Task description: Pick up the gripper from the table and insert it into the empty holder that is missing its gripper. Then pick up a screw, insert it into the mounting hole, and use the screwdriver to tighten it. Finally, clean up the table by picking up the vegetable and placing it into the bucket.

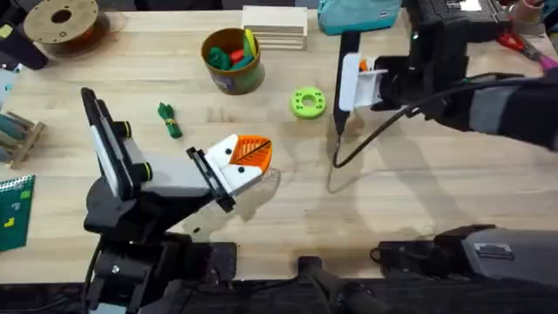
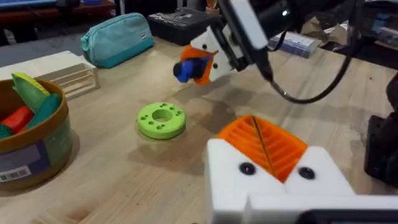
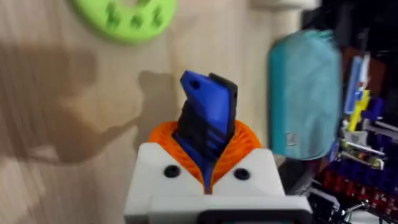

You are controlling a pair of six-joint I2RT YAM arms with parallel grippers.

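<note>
My right gripper (image 1: 350, 85) hovers over the table's far middle, shut on the loose blue-and-black gripper (image 3: 205, 115), which stands between its orange pads (image 3: 245, 140). From the left wrist view the loose gripper hangs above the tabletop. My left gripper (image 1: 254, 155) is near the table's middle, its orange pads (image 2: 283, 149) pressed together with nothing between them. The dark green vegetable (image 1: 169, 119) lies on the table left of it. The yellow-orange bucket (image 1: 232, 59) stands at the back with toy foods inside. The holder and the screw are out of view.
A bright green ring disc (image 1: 308, 102) lies between the two grippers. A black cable (image 1: 349, 153) droops from the right arm to the table. At the back are a wooden block stack (image 1: 275, 26), a teal pouch (image 1: 357, 13) and a brown spool (image 1: 61, 22).
</note>
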